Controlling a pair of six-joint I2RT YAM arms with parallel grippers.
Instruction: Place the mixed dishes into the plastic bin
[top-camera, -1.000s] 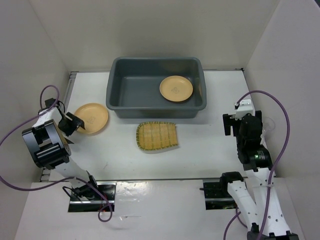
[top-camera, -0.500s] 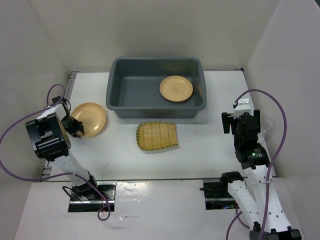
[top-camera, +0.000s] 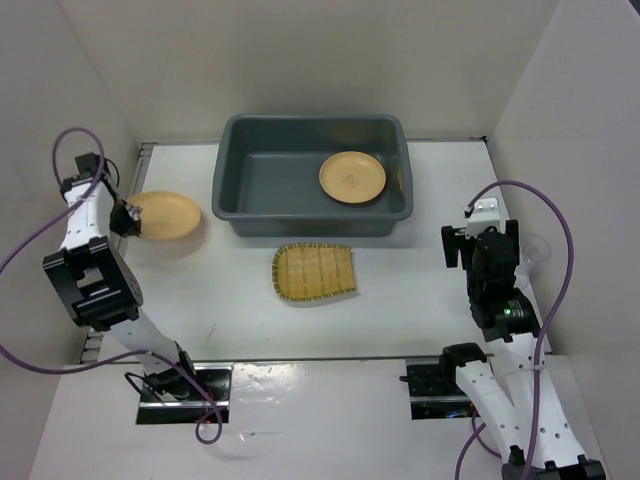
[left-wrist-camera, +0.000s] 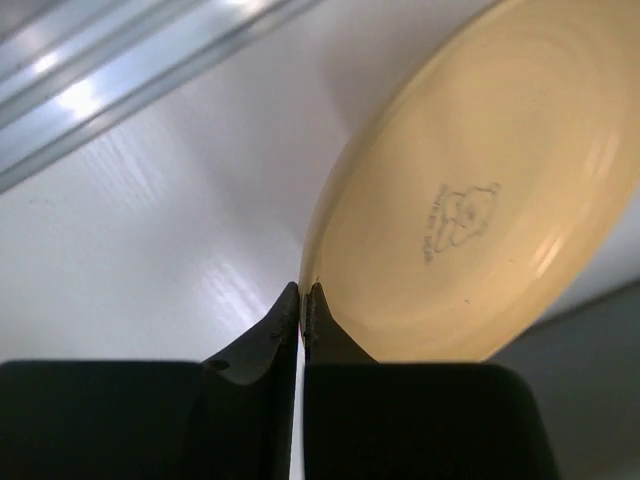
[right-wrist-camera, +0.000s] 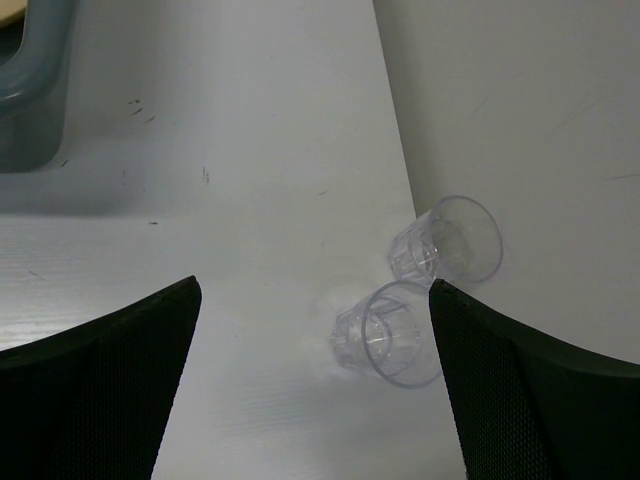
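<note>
My left gripper (top-camera: 124, 217) is shut on the rim of a yellow-orange plate (top-camera: 166, 214), held tilted above the table left of the plastic bin (top-camera: 232, 180). In the left wrist view the fingertips (left-wrist-camera: 303, 293) pinch the plate's (left-wrist-camera: 470, 200) edge. A second yellow-orange plate (top-camera: 352, 177) lies inside the bin at the right. The tan woven tray (top-camera: 314, 272) lies on the table in front of the bin. My right gripper (right-wrist-camera: 315, 288) stands open over a clear cup (right-wrist-camera: 388, 332) standing upright, close to the right finger.
The cup stands beside the right side wall (right-wrist-camera: 520, 110), where a second clear cup shape (right-wrist-camera: 450, 243) shows, perhaps its reflection. White walls close in the table on three sides. A metal rail (left-wrist-camera: 120, 80) runs along the left edge.
My left gripper has closed on the plate's rim and carried it up and toward the back left. The right arm has barely moved.
</note>
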